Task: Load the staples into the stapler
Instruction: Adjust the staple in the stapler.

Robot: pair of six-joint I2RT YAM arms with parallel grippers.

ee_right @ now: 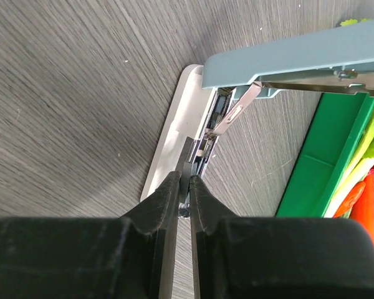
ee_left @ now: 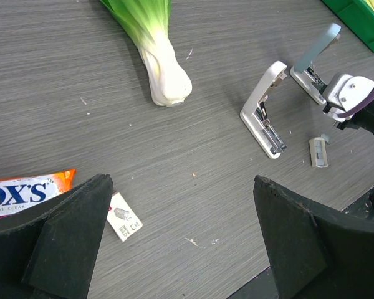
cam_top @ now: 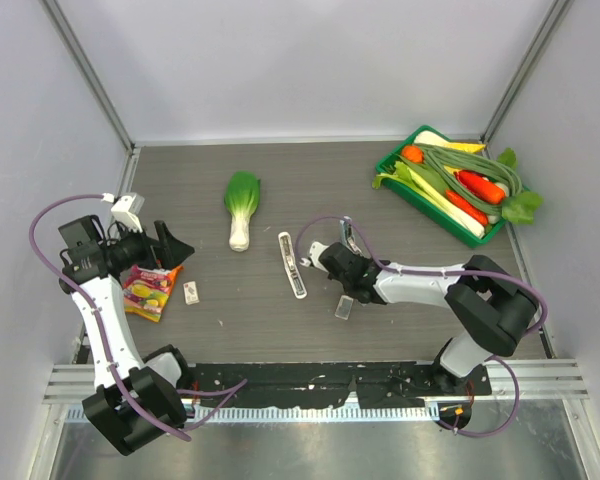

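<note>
The stapler (cam_top: 292,264) lies opened flat mid-table, its white base (ee_right: 174,118) and silvery channel (ee_left: 265,121) up and its pale blue-grey lid (ee_right: 299,53) swung away. My right gripper (ee_right: 185,176) sits at the channel's near end, its fingers pinched on a thin dark-grey strip (ee_right: 186,163) that lines up with the channel. In the top view the right gripper (cam_top: 310,259) is over the near end of the stapler. The staples box (cam_top: 191,292) lies flat at the left, and its printed face (ee_left: 124,218) shows beside one finger of my left gripper (ee_left: 182,180). The left gripper (cam_top: 180,247) hovers wide open and empty.
A toy bok choy (cam_top: 242,207) lies left of the stapler. A candy bag (cam_top: 150,290) sits left of the staples box. A small grey open case (cam_top: 344,307) lies under the right arm. A green tray (cam_top: 395,185) of toy vegetables stands at the back right.
</note>
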